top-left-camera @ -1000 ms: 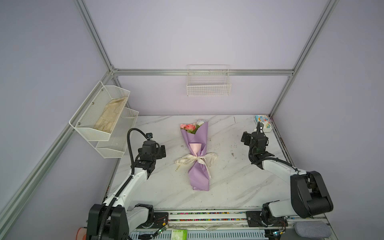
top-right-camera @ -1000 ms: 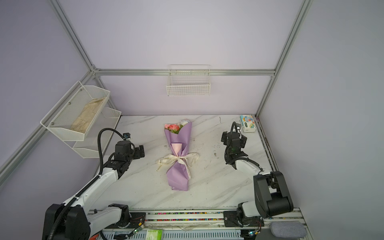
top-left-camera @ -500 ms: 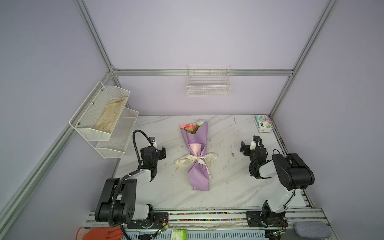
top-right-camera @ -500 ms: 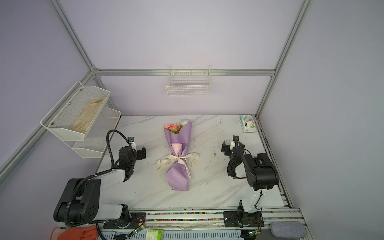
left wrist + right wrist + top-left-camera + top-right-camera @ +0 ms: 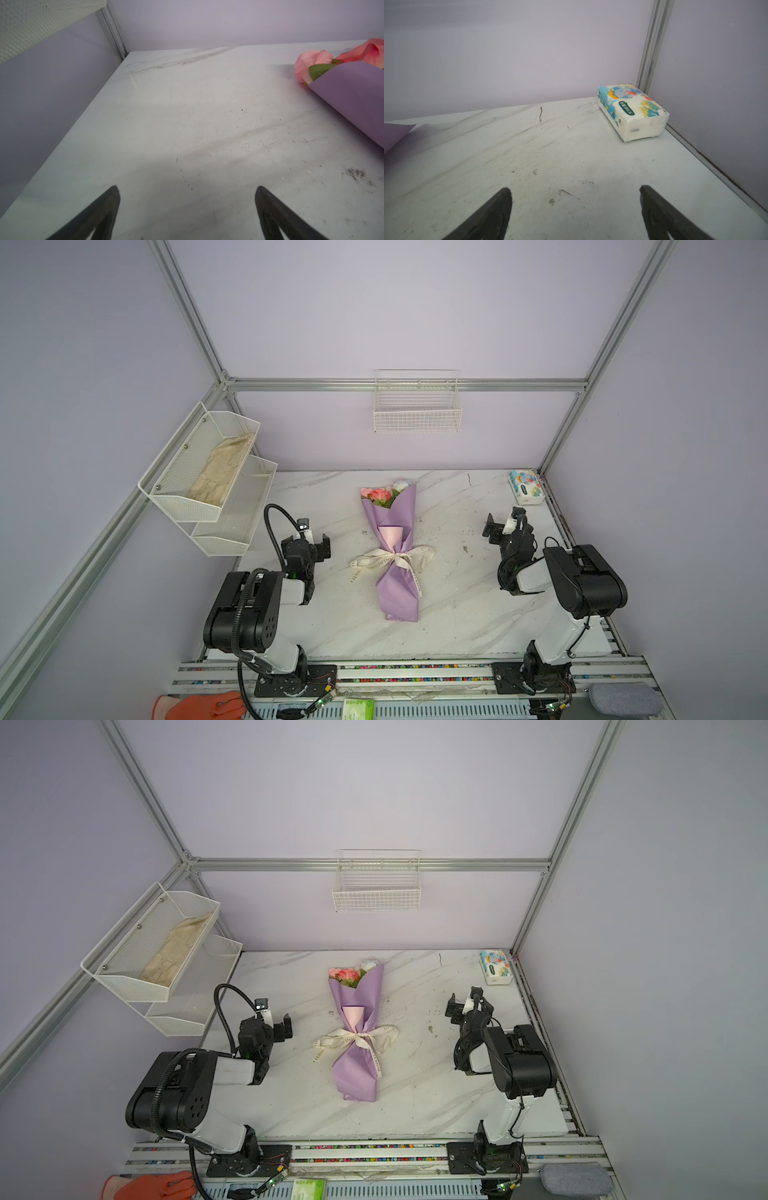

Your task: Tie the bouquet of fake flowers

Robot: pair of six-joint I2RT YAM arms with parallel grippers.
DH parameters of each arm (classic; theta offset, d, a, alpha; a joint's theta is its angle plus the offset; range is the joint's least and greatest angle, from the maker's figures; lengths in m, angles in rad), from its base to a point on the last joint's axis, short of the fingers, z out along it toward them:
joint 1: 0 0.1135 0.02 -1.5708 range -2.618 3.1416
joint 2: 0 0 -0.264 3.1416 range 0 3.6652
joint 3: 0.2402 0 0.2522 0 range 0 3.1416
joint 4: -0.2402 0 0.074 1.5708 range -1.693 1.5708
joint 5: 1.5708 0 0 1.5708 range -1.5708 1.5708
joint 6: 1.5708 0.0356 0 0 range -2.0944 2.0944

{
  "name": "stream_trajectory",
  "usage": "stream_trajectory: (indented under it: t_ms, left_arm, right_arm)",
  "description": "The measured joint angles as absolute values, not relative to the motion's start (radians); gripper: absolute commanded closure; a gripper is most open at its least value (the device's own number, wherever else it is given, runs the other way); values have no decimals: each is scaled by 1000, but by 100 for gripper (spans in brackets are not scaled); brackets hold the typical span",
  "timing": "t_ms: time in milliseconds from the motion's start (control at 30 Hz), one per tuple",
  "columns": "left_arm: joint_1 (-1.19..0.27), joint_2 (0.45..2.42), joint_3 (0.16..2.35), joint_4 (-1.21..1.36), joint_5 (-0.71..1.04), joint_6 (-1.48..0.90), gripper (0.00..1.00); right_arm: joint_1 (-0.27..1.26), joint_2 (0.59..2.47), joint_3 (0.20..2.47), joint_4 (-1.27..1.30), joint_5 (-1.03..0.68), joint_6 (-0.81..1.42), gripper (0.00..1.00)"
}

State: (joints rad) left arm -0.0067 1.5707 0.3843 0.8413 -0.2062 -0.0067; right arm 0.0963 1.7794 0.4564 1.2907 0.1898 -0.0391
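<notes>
While the bouquet of fake flowers (image 5: 398,516) lies flat mid-worktop (image 5: 457,597), its lilac wrap cinched by a cream ribbon (image 5: 388,561) bow, both arms sit wide of it. Left pincer (image 5: 314,536) gapes fully, gripping nothing, clear of the wrap. Right pincer (image 5: 503,522), equally wide and empty, sits well apart near the tissue pack (image 5: 526,487).

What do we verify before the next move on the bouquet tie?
1. Lilac-paper-wrapped bouquet of fake flowers lies flat on the marble-look table: ok.
2. Cream lettered ribbon bowed around its waist: ok.
3. Knot tightness: cannot tell.
4. Left gripper open, empty, apart from the bouquet: ok.
5. Right gripper open, empty, apart: ok.
6. Orange glove at the rig's front edge: ok.
</notes>
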Motion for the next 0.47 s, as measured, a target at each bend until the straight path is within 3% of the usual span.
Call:
stream_trajectory:
  t_ms: [467]
  left_arm:
    - [-7,1571,384,860,-210,-7,0]
  right_arm:
    - [96,1779,456,1291,195,-38,3]
